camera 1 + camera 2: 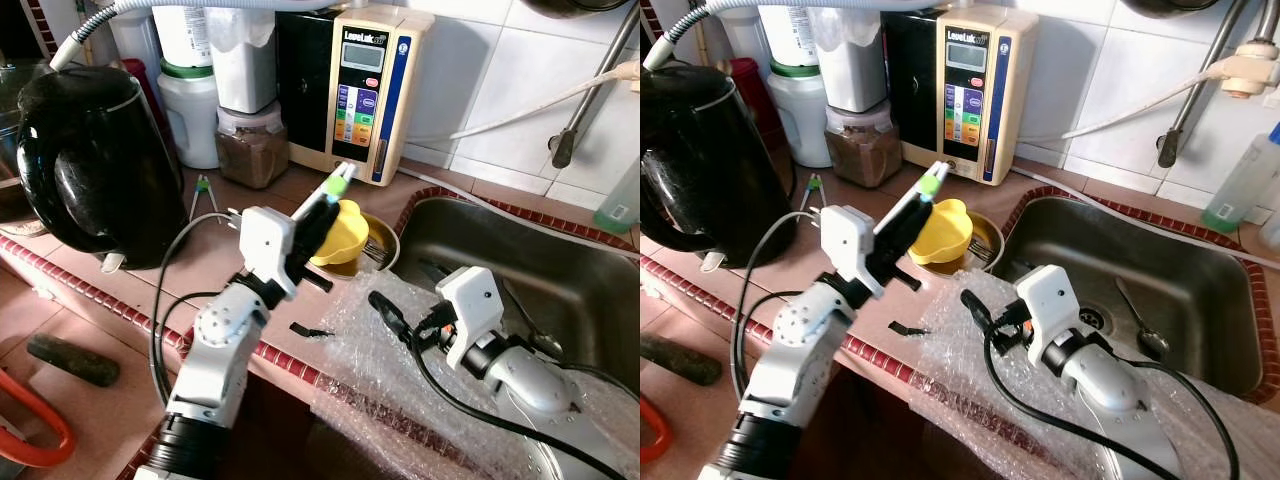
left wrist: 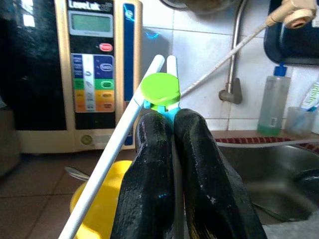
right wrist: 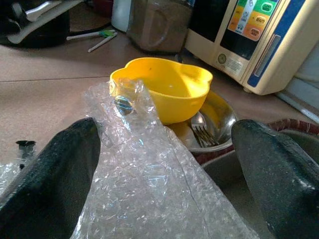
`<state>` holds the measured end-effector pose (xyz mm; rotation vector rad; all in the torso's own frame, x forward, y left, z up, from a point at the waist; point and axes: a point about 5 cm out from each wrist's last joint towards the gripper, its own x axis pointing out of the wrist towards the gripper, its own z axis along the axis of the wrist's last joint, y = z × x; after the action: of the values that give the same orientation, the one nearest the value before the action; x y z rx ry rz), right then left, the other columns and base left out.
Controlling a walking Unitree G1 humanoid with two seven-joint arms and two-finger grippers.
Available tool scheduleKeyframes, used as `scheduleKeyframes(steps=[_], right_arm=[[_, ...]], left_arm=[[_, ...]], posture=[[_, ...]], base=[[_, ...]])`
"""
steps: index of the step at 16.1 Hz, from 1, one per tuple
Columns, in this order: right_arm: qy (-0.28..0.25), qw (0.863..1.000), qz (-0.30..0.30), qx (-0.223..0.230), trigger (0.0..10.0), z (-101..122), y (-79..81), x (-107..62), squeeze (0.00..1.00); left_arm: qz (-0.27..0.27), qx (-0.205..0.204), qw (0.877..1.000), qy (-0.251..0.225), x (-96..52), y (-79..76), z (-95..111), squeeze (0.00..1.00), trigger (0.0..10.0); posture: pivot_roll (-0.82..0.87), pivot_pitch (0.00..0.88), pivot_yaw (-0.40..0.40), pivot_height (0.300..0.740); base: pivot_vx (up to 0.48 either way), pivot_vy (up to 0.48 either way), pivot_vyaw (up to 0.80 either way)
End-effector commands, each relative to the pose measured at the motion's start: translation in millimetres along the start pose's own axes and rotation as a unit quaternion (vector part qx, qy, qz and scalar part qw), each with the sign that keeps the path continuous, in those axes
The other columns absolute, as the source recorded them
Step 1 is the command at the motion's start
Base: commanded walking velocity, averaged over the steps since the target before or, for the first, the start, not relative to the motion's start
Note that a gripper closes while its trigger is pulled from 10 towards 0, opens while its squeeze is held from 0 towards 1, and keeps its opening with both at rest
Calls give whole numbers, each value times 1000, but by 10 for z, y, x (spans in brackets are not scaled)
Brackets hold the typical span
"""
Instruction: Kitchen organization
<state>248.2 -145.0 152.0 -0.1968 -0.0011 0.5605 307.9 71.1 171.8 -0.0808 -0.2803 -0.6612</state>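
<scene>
My left gripper [image 1: 328,203] is shut on a pair of white training chopsticks [image 1: 342,176] joined by a green cap [image 2: 159,88]. It holds them in the air, tilted up, just over a yellow bowl [image 1: 352,226]. That bowl sits in a shallow metal bowl [image 3: 222,117] with a fork [image 3: 203,127], on the brown counter beside the sink [image 1: 560,270]. My right gripper [image 1: 400,318] stands open low over a sheet of bubble wrap [image 1: 360,375] that drapes the counter's front edge, its wide-apart fingers [image 3: 55,179] either side of a raised fold.
A black kettle [image 1: 90,160] stands at the left. A beige water machine [image 1: 365,90] and jars [image 1: 250,150] line the tiled back wall. Another chopstick pair [image 1: 203,195] lies on the counter, and a spoon [image 1: 1137,312] in the sink. A small black piece [image 1: 310,328] lies near the edge.
</scene>
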Motion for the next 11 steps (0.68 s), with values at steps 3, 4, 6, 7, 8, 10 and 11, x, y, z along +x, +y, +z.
scheduleKeyframes(steps=[3, 4, 6, 7, 8, 10, 11], right_arm=[[39, 996, 77, 17, 10000, -92, 218, -156, 0], [70, 992, 103, 20, 10000, -189, 290, -237, 0], [97, 988, 121, 28, 10000, -268, 338, -318, 0], [108, 984, 138, 37, 10000, -292, 379, -373, 0], [114, 982, 145, 42, 10000, -298, 393, -416, 0], [108, 981, 149, 61, 10000, -233, 377, -509, 0], [105, 981, 150, 68, 10000, -193, 351, -572, 0]], left_arm=[[6, 5, 1000, 25, -34, 29, -93, 0, 0], [10, 7, 1000, 29, -54, 51, -106, 0, 0], [12, 9, 999, 31, -67, 69, -113, 0, 0], [14, 11, 999, 32, -74, 84, -111, 0, 0], [16, 12, 999, 31, -74, 94, -108, 0, 0], [19, 14, 999, 30, -70, 115, -103, 0, 0], [20, 15, 999, 31, -69, 126, -104, 0, 0]], posture=[[62, 0, -22, 740], [63, 0, -22, 740], [64, 0, -22, 740], [64, 0, -22, 740], [63, 0, -21, 740], [60, 0, -20, 740], [55, 0, -17, 740]], base=[[0, 0, 0], [0, 0, 0], [0, 0, 0], [0, 0, 0], [0, 0, 0], [0, 0, 0], [0, 0, 0]])
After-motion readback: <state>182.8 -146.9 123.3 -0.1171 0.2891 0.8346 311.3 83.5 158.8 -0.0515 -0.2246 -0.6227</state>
